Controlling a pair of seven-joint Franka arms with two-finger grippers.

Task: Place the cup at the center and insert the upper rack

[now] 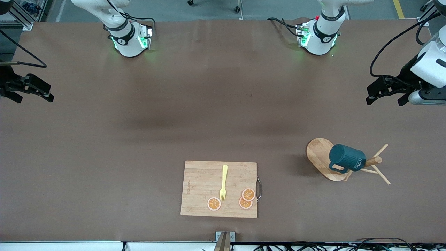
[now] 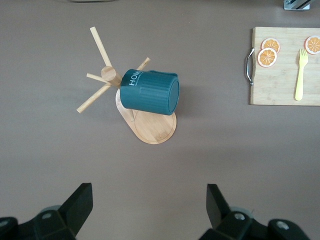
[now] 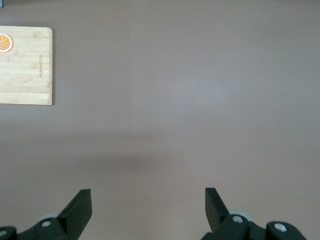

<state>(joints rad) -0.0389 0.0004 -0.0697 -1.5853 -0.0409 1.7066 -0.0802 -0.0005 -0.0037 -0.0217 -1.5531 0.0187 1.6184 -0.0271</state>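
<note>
While both arms wait at the surface's ends, left gripper & right gripper gape wide, holding nothing. Cup hangs on rack peg, mouth down, prob. drying, twd left arm's end.

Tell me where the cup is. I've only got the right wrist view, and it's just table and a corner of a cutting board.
Observer: The dark teal cup sits tilted on a wooden peg rack, toward the left arm's end of the table from the cutting board.
Operator: Is either gripper near it?
Observer: No. The left gripper hovers open at that end, and the right gripper hovers open at the right arm's end.
Operator: Anything on the board?
Observer: A yellow fork and three orange slices.
</note>
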